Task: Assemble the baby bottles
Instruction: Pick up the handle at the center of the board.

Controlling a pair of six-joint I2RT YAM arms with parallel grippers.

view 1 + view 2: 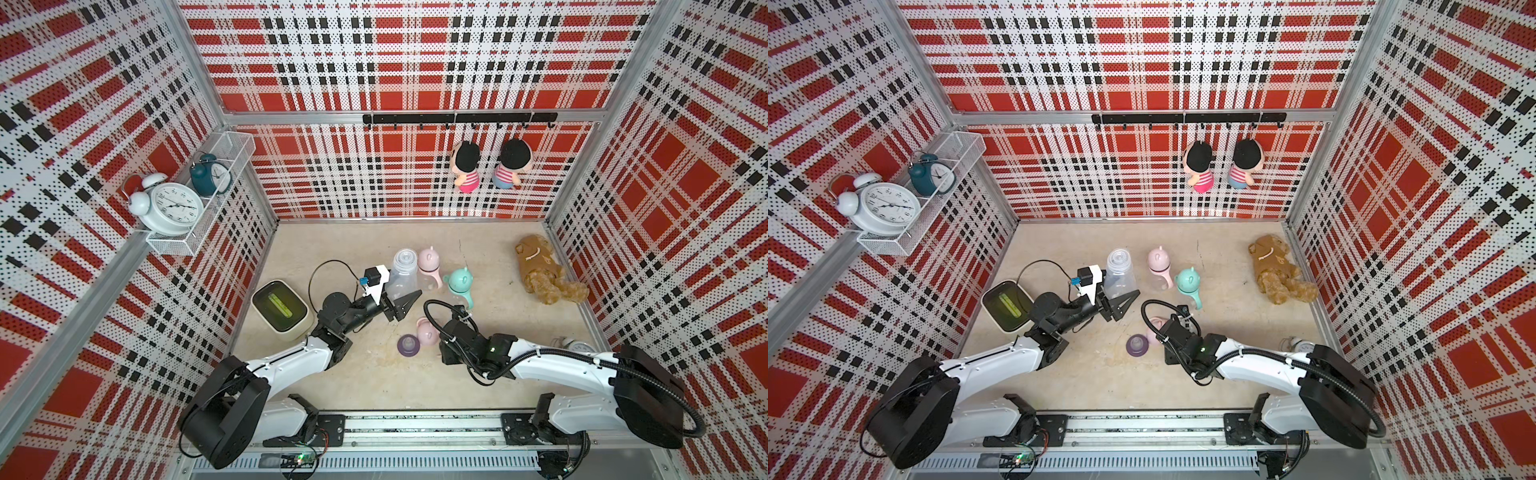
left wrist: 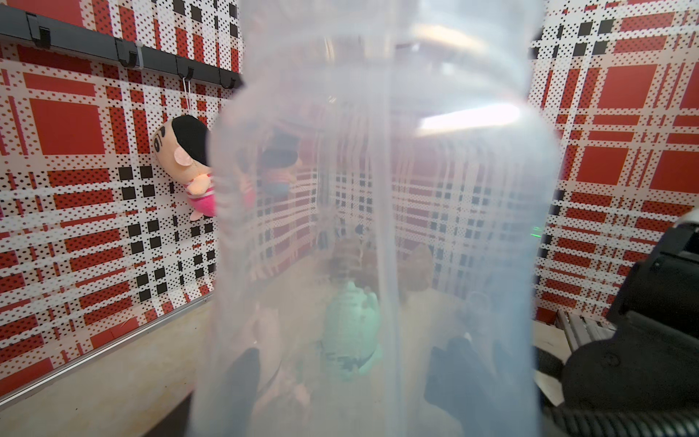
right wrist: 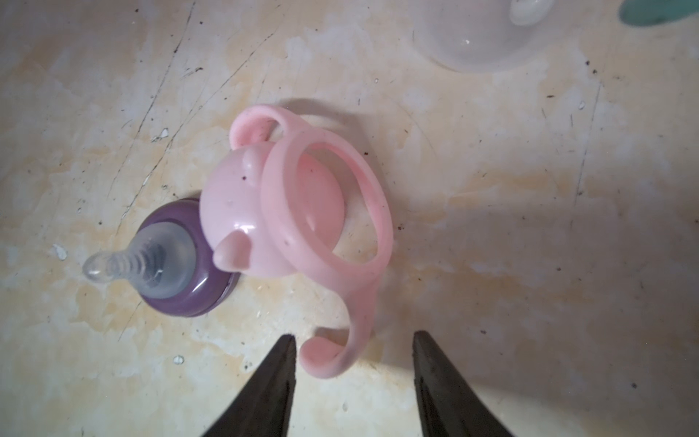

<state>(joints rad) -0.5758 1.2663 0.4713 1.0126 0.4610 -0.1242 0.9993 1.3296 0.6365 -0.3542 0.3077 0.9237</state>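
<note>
Work was partly done: pink bottle (image 1: 429, 262) and teal bottle (image 1: 458, 281) stood whole beside the bare bottle (image 1: 402, 272), clamped in the left pincer (image 1: 401, 303). Near it lay loose collar (image 3: 177, 299), cap (image 3: 234, 204), ring (image 3: 361, 299); right pincer (image 3: 351, 340) gaped above.

A white alarm clock (image 1: 172, 208) and a teal alarm clock (image 1: 208, 174) sit in a wire shelf (image 1: 174, 248) on the left wall, two striped dolls (image 1: 466, 166) hang from a black hook rail (image 1: 415, 119) at the back, a brown teddy bear (image 1: 544, 270) lies by the right wall, and a cream box (image 1: 281, 309) sits near the left wall.
</note>
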